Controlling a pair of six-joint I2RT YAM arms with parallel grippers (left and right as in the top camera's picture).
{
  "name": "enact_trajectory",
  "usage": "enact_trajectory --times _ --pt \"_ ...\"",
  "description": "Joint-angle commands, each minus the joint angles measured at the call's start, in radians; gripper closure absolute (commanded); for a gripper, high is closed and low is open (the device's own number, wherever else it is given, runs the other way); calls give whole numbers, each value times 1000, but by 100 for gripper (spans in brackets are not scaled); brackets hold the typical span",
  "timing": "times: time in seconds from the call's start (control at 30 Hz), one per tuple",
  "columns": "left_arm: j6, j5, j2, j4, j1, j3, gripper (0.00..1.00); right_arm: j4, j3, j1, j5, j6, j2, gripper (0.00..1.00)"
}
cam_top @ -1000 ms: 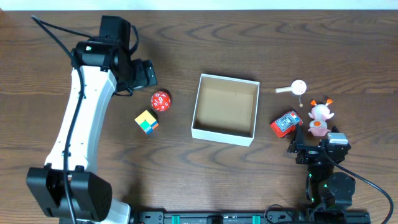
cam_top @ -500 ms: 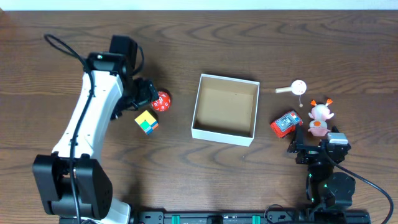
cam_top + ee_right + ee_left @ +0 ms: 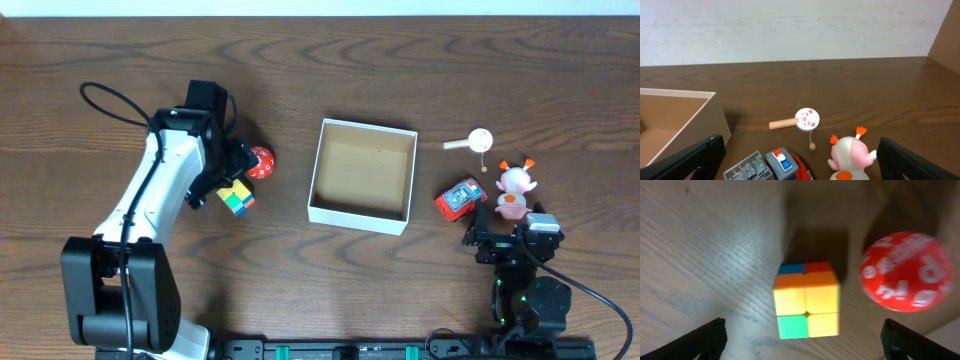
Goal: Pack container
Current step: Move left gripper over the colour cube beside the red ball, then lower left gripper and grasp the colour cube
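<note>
Jaws stand wide on both arms: the left gripper (image 3: pixel 806 341) hangs above the coloured cube (image 3: pixel 807 300), bracketing it, likely for a pick, red die (image 3: pixel 902 272) just beside; the right gripper (image 3: pixel 802 161) rests near the front-right corner. The container (image 3: pixel 357 214) sits mid-worktop, empty.

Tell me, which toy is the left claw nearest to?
The multicoloured puzzle cube: it lies centred in front of the open left gripper, while the red ball sits off to one side.

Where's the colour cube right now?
Overhead: the colour cube sits left of the container, beside the red ball. Left wrist view: centred under the open left gripper.
</note>
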Motion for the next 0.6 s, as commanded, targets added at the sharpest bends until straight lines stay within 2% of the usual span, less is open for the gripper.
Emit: enact_trajectory --times 0.0,0.57 --pt "-37 -12 7 3 -1 -40 2 -2 -3 -8 -3 -12 -8 1" --pt "-37 -13 31 87 -1 -59 2 -2 -3 -8 -3 -12 -8 1"
